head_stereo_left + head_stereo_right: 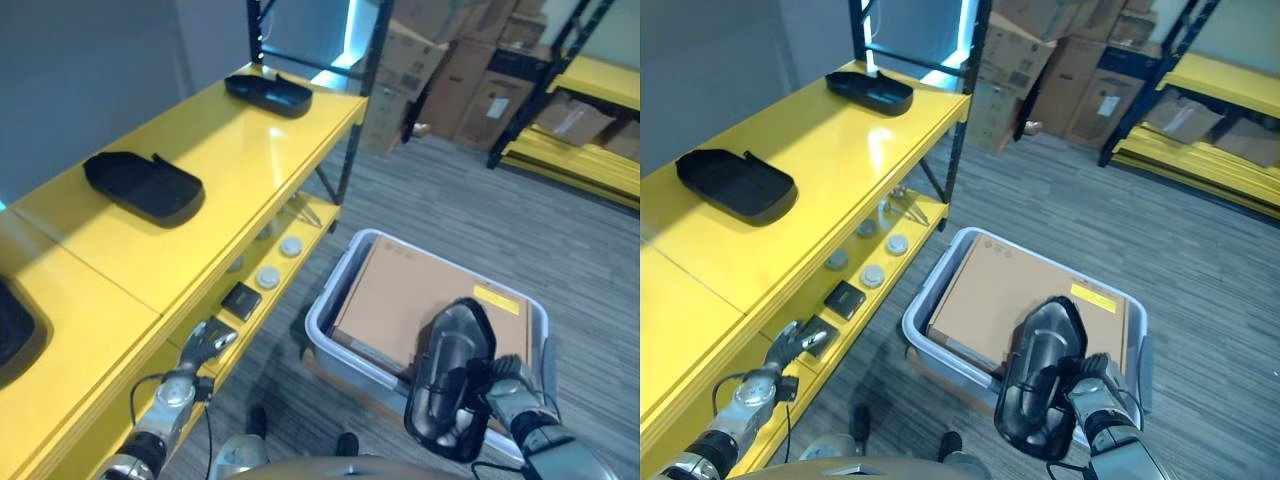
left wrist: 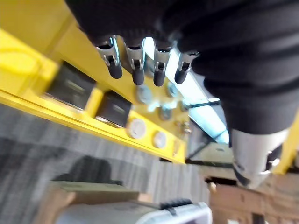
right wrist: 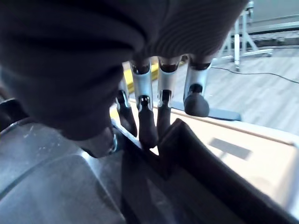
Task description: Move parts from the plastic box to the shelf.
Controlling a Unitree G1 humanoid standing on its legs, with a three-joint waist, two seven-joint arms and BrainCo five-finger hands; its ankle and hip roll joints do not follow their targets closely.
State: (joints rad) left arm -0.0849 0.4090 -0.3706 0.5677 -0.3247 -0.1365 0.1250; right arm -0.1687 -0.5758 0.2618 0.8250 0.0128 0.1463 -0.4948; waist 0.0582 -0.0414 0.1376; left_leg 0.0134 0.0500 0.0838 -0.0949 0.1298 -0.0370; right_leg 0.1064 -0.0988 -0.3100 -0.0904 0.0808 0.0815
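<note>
A long black moulded part (image 1: 448, 378) hangs above the near right corner of the grey plastic box (image 1: 326, 318), which stands on the floor with a brown cardboard box (image 1: 400, 295) lying in it. My right hand (image 1: 512, 396) is shut on the part; in the right wrist view its fingers (image 3: 148, 116) curl over the part's rim (image 3: 201, 172). The yellow shelf (image 1: 230, 150) at the left carries two more black parts (image 1: 145, 185) (image 1: 268, 93), and a third (image 1: 12, 335) is cut off by the left edge. My left hand (image 1: 207, 343) hangs open beside the shelf's lower level.
The lower shelf level holds small black boxes (image 1: 241, 300) and white round discs (image 1: 268, 277). Stacked cardboard cartons (image 1: 470, 70) stand at the back, with another yellow rack (image 1: 585, 140) at the back right. Grey carpet lies between the two racks.
</note>
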